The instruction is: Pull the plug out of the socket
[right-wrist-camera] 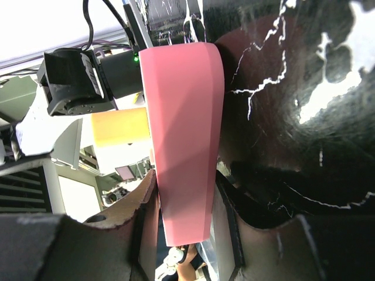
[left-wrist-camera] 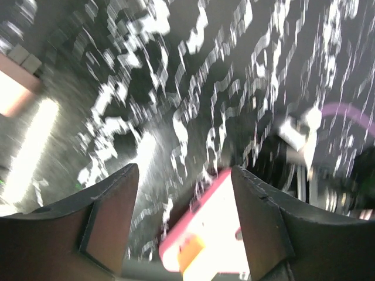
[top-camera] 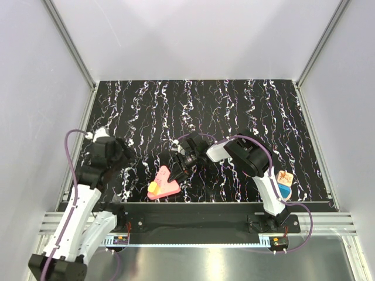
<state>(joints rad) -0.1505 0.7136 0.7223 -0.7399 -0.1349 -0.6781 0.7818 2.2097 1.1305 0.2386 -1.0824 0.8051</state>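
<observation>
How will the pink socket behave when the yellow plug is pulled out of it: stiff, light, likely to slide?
The pink socket looks like a rigid moulded block with flat faces, so it probably will not bend. It seems small and likely light, so on the glossy table it may slide unless the right gripper holds it.

Counts: one pink socket block (top-camera: 167, 186), one yellow plug (top-camera: 153, 187), one small orange-and-blue item (top-camera: 284, 178). Two claws of mine: left claw (top-camera: 121, 153), right claw (top-camera: 179, 170). Two fingers (left-wrist-camera: 111, 216) per claw, four total. Two purple cables: left cable (top-camera: 67, 149), right cable (top-camera: 265, 151). One black marbled counter (top-camera: 234, 111).
</observation>
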